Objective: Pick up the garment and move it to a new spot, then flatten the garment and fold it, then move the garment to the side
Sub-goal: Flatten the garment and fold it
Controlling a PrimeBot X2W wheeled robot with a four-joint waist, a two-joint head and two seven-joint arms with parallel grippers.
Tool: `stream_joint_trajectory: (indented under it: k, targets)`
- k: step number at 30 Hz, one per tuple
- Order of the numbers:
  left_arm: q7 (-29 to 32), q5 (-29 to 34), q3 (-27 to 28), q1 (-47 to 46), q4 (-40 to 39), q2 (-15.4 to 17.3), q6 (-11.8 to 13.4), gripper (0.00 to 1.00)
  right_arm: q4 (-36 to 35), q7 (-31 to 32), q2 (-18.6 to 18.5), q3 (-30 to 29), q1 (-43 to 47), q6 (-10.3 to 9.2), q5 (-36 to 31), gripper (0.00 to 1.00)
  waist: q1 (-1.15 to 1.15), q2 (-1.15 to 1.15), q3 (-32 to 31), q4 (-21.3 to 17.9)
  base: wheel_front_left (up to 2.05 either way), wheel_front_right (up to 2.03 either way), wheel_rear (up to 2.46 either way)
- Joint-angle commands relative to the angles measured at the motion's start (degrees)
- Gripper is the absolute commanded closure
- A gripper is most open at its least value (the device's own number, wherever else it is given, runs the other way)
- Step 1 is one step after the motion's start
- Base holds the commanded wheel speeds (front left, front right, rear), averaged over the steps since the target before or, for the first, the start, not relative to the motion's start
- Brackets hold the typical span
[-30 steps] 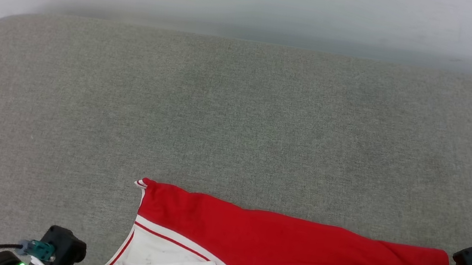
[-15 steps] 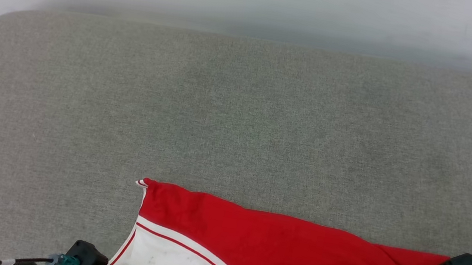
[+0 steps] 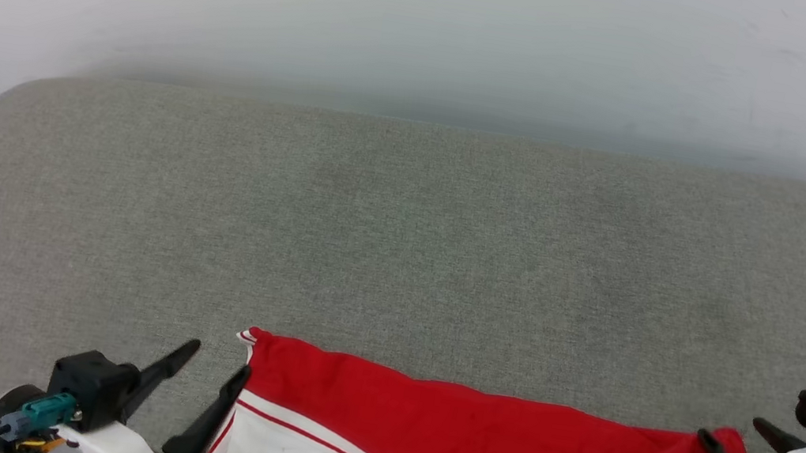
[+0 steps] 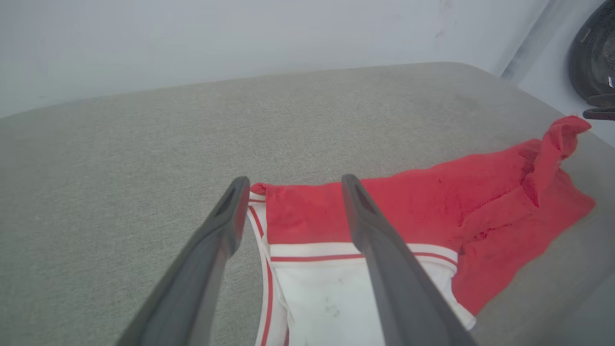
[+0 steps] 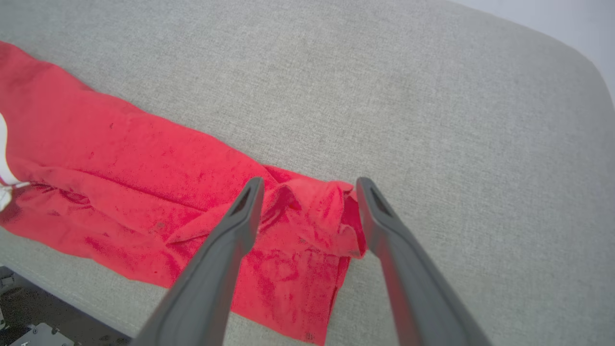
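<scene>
Our garment (image 3: 466, 444) lies bunched along the near edge of the grey cushion (image 3: 400, 242) — white sleeve at its left end, red hem at its right. Our left gripper (image 3: 219, 357) is spread wide over the sleeve corner, holding nothing; our right gripper (image 3: 731, 429) — equally spread — flanks the rumpled hem corner, gripping nothing.

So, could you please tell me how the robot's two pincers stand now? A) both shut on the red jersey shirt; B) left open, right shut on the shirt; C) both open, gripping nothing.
C: the left pincer and right pincer each hold their dark fingers spread wide over the red, white-sleeved jersey shirt, with no cloth pinched between.
</scene>
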Motion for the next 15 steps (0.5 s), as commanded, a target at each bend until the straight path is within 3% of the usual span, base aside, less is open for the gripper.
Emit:
stream_joint_trajectory:
  k: [1,4,8,12,15]
  targets:
    - [-0.56,0.31,0.82,0.79,0.02,-0.5,0.65,0.0,-0.44,-0.08,0.62,-0.75,-0.26,-0.02,0.14,0.0,0.0,0.0,-0.13,0.09,0.0,0.0,0.0]
    - [-1.51,3.08,6.62,2.0,-0.69,-3.15,3.4,0.0,-1.55,0.0,3.28,-4.68,1.06,-0.02,-0.82,0.0,0.0,0.0,-0.17,0.32,0.0,0.0,0.0]
    - [-1.54,11.2,18.31,6.98,-3.37,-9.36,5.65,0.0,-2.11,-0.03,8.04,-10.05,3.11,-0.02,-2.02,0.0,0.0,0.0,0.21,0.85,0.0,0.0,0.0]
    - [-1.51,18.54,30.31,12.57,-6.51,-17.22,4.08,0.0,-2.24,-0.52,13.32,-15.13,5.53,-0.02,-3.05,0.0,0.0,0.0,0.97,1.4,0.0,0.0,0.0]
    - [-1.52,23.98,37.71,16.07,-8.25,-22.59,0.92,0.0,-2.01,-0.86,16.83,-18.33,6.97,-0.02,-4.39,0.0,0.0,0.0,1.45,1.65,0.0,0.0,0.0]
